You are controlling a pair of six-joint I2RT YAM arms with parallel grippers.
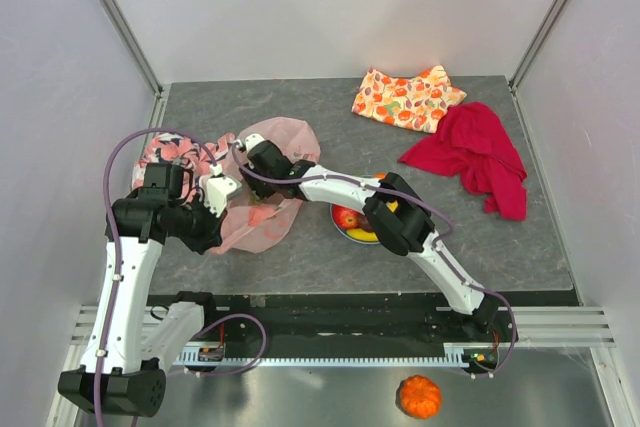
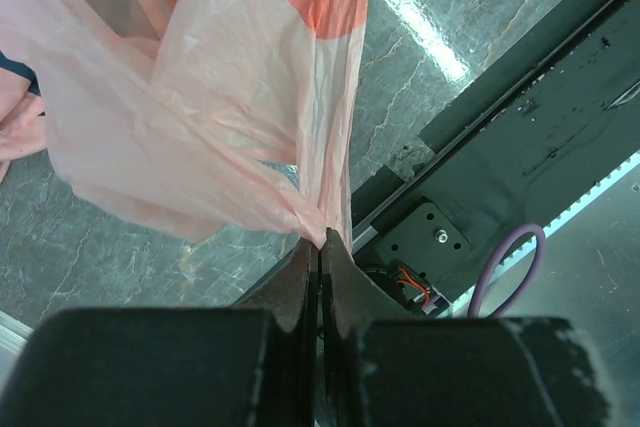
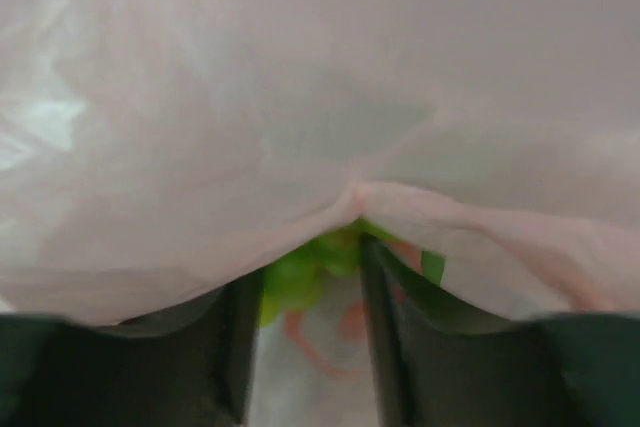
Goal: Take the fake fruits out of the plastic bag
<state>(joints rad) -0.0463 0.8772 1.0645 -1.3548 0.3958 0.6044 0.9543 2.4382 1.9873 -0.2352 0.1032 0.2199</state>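
Top external view, from the left: a pink-and-black cloth (image 1: 165, 152) lies at the left side of the table (image 1: 500, 247). Just right of it, your left gripper (image 1: 222, 193) is squeezed tight on the plastic bag (image 1: 262, 229). The left wrist view shows the thin pink bag (image 2: 200, 137) bunched between the closed fingers (image 2: 300, 272) and pulled tight.

The bag sits in the left middle of the frame. Your right gripper (image 1: 256, 150) pokes into it from the right. In the right wrist view its fingers (image 3: 240, 337) stand a little apart, with the green grapes (image 3: 295, 272) in the gap and pink bag hanging over them. You cannot tell if the fingers are squeezing the grapes yet.

Right of the bag is a blue plate (image 1: 352, 241) with a red apple (image 1: 347, 217) and a yellow fruit (image 1: 367, 235) on it. So some fruit looks to be out, and the grapes look like the job in hand.

Next, I think you should close softly on the grapes alone, not the bag, then pull them out toward the plate while the left side holds firm.

Far right lie a fruit-print cloth (image 1: 405, 99) and a red cloth (image 1: 475, 152).
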